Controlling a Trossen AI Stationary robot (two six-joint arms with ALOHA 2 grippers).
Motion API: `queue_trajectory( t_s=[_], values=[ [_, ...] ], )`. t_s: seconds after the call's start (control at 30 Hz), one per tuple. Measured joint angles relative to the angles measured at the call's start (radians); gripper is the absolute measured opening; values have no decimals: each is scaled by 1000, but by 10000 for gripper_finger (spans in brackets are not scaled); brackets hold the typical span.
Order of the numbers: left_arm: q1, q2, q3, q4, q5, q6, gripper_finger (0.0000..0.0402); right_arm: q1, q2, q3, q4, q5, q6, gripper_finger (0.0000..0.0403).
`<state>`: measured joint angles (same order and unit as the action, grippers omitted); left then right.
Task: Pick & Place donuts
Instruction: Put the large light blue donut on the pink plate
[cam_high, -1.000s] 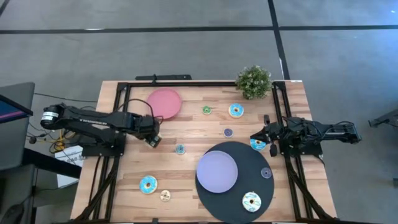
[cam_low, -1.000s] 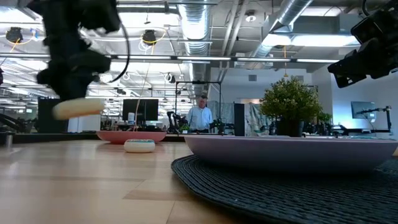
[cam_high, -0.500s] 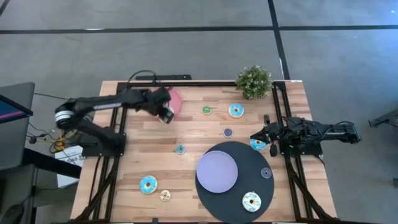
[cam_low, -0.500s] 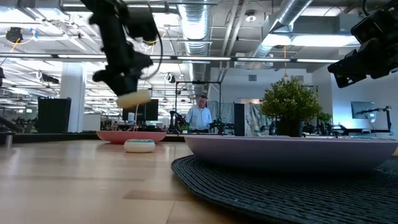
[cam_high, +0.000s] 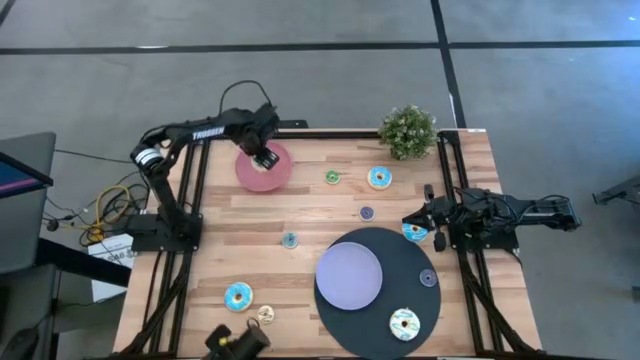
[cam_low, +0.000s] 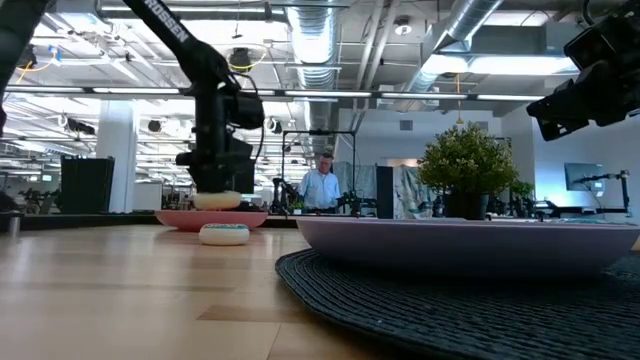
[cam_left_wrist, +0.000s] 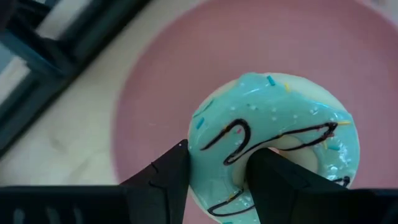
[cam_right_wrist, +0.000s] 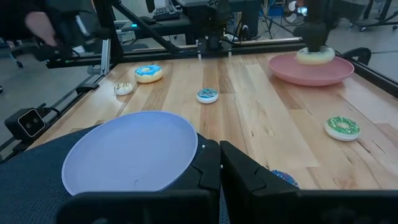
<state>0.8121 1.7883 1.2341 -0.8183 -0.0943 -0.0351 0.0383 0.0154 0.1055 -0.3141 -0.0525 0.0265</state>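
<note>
Left end effector (cam_left_wrist: 217, 171) clamped on blue donut (cam_left_wrist: 273, 140), one finger through hole, ring lying flat. Pink plate (cam_high: 262, 170) directly beneath, donut just above it: release move is straight down. Right end effector (cam_right_wrist: 219, 163) together, parked far side of counter (cam_high: 310, 215).

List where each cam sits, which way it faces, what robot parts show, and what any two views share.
High view: overhead, straight down; both arms, left gripper over the pink plate, right gripper parked at the table's right edge.
Low view: tabletop height, facing the room; left arm lowering a donut to the pink plate.
Left wrist view: on the left wrist, looking down at that plate; two fingers grip the teal-iced donut.
Right wrist view: on the right wrist, facing across the table; shut fingers.
Shared: low and right wrist views both show the lavender plate.
</note>
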Motion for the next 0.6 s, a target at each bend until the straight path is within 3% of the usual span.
queue_trajectory(
  t_s=[0.33,0.6],
  values=[
    [121,14,-10,45,24,121,138,0,0,0,0,0,0,0],
    [117,14,-10,84,74,159,137,0,0,0,0,0,0,0]
  ],
)
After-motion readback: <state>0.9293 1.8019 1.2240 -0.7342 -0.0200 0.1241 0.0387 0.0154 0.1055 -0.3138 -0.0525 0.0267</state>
